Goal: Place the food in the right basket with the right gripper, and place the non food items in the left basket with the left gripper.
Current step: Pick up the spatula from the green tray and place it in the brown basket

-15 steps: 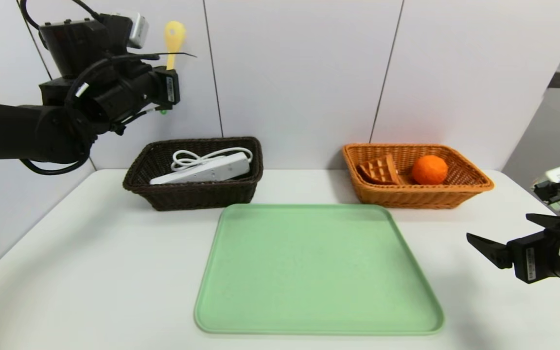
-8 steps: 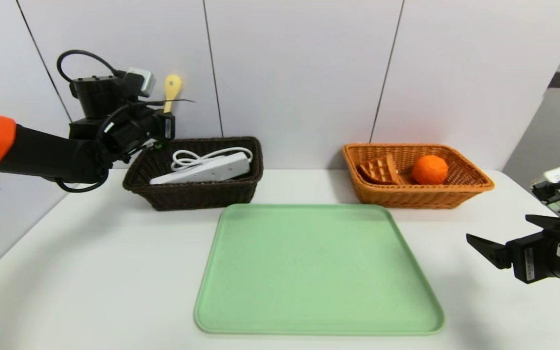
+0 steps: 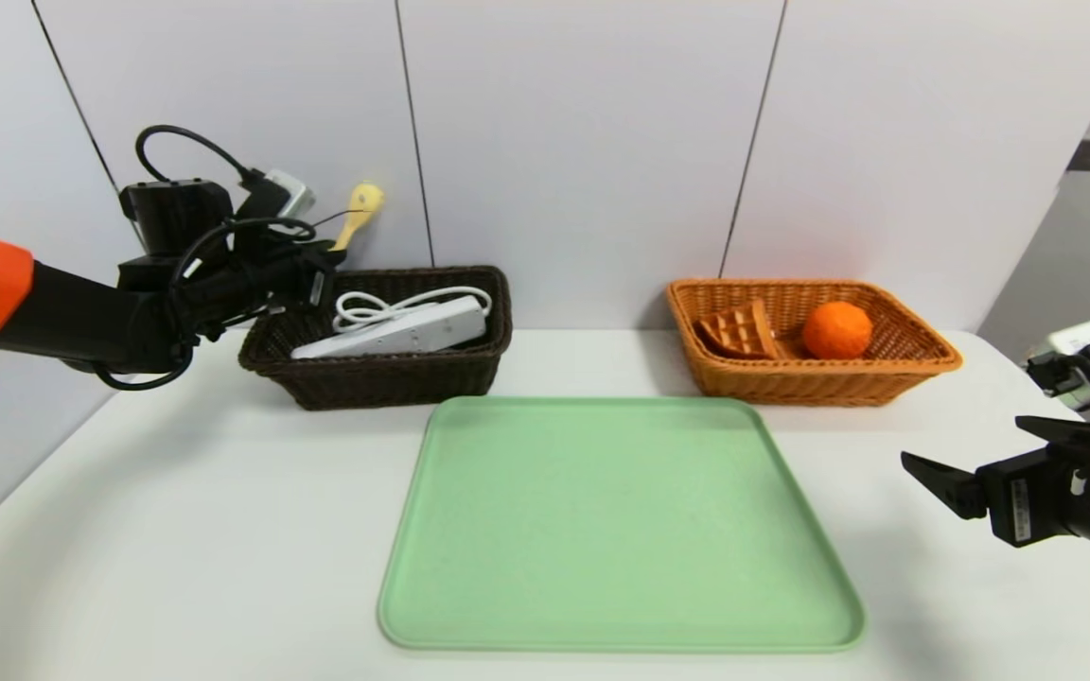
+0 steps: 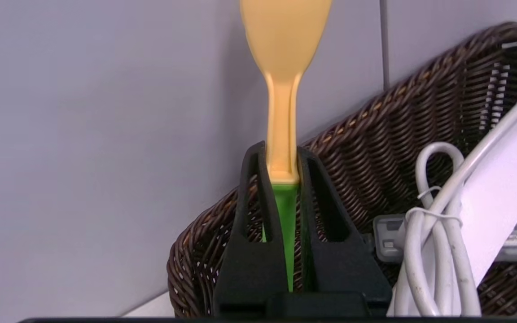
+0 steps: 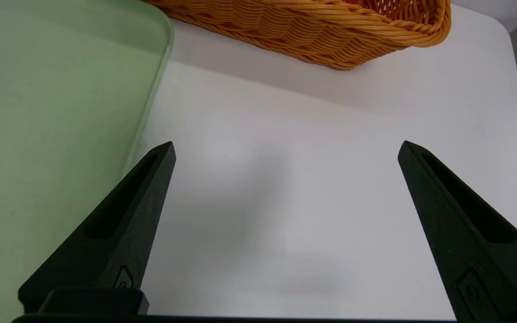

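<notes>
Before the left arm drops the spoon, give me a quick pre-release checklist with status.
1. Left gripper shut on the spoon: ok.
2. Spoon over the dark basket: not ok; it sits by the far left corner, at the rim.
3. Room inside beside the power strip: cannot tell.
4. Green tray bare, nothing left to sort: ok.
5. Right gripper open, parked over the table off the tray's right edge, away from the orange basket: ok.
6. Waffle and orange in the orange basket: ok.
</notes>
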`<state>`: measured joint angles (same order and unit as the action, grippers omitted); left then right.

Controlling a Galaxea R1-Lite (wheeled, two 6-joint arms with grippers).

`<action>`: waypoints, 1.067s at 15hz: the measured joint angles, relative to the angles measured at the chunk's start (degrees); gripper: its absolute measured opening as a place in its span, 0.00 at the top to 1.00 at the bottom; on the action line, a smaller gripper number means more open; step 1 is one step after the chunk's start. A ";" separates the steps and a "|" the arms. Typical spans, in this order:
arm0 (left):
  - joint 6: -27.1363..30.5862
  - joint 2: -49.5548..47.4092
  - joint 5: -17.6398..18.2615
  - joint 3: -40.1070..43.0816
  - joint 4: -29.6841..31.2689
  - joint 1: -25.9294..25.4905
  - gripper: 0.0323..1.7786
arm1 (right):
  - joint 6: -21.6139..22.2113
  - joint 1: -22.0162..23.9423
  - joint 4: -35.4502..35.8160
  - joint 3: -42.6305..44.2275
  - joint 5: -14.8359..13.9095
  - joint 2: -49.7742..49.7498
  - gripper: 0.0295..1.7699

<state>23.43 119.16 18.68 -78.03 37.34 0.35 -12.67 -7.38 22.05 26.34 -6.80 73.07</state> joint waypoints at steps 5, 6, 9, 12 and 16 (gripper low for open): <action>3.74 1.65 1.48 -0.20 0.45 -0.17 0.93 | 0.00 0.00 0.21 0.46 0.06 1.32 0.03; 3.83 2.08 1.57 -0.22 1.39 -0.20 0.93 | 0.00 0.00 0.21 0.59 0.06 1.54 0.03; 4.02 3.44 1.44 -0.24 3.84 -0.15 0.93 | -0.06 0.02 2.12 0.72 0.00 2.40 0.03; 3.96 4.21 1.28 -0.22 4.25 -0.20 0.93 | -0.06 -0.04 2.50 0.74 0.02 3.17 0.03; 4.01 4.44 1.02 0.00 4.08 -0.17 0.93 | -0.23 -0.15 2.52 1.66 0.05 3.61 0.03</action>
<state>27.44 123.60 19.70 -78.03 41.42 0.18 -12.90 -7.52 24.58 28.00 -6.75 76.68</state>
